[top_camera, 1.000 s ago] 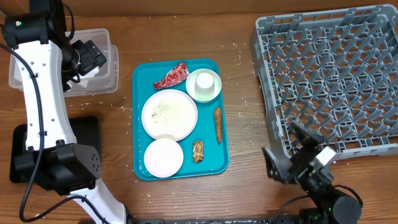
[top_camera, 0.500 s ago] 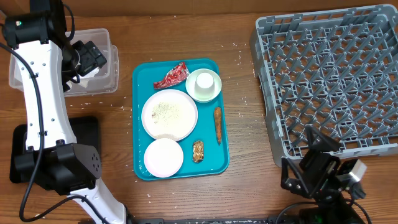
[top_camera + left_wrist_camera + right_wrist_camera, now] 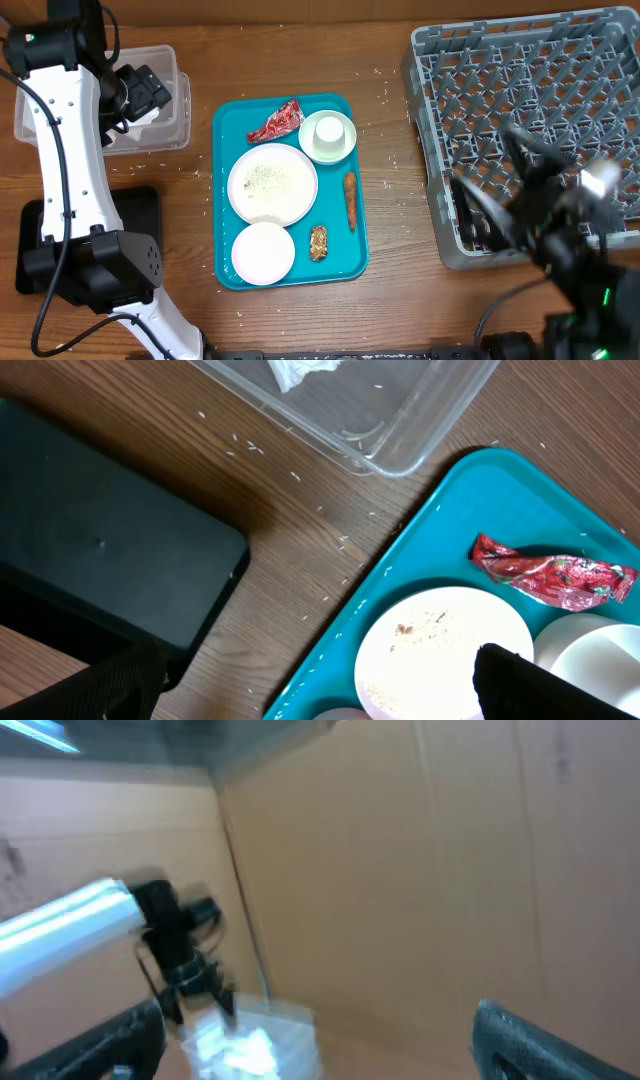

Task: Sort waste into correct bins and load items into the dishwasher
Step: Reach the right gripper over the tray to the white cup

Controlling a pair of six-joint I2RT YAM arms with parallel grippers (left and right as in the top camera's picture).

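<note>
A teal tray [image 3: 222,200] holds a red wrapper [image 3: 275,122], a white cup [image 3: 328,136], a crumbed large plate [image 3: 272,183], a small white plate [image 3: 263,253], an orange sausage-like piece [image 3: 350,199] and a brown scrap [image 3: 318,242]. My left gripper [image 3: 148,95] hovers open and empty over the clear bin [image 3: 170,135]. The left wrist view shows the wrapper [image 3: 555,575], plate [image 3: 440,650], tray [image 3: 420,550] and open fingers [image 3: 315,680]. My right gripper [image 3: 525,205] is blurred above the grey dish rack [image 3: 520,60]. It is open and empty [image 3: 320,1040].
A black bin [image 3: 140,215] sits at front left, also in the left wrist view [image 3: 90,560]. The clear bin holds crumpled white paper [image 3: 300,370]. Rice grains are scattered on the wooden table. The right wrist view shows a cardboard wall [image 3: 420,870].
My right arm has risen from the table's front edge and swung up over the rack's front left, blurred by motion. The left arm and the tray's items have not moved.
</note>
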